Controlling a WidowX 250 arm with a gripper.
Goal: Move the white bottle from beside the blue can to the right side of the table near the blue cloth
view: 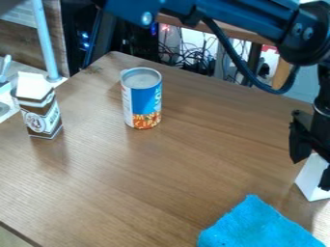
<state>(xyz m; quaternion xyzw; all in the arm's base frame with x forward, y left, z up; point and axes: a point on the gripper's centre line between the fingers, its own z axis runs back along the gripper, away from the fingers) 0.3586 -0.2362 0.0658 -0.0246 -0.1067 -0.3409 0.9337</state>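
While a blue cloth (261, 226) lies nearby, the pincer (310, 172) hangs at a white box (310, 185), fingers apart.

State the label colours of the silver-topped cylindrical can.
The can is blue and white, with orange low down; best seen in the camera view.

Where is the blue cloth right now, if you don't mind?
In the camera view, the blue cloth lies at the bottom edge, right of centre, on the wooden table, nearest the white object below the gripper.
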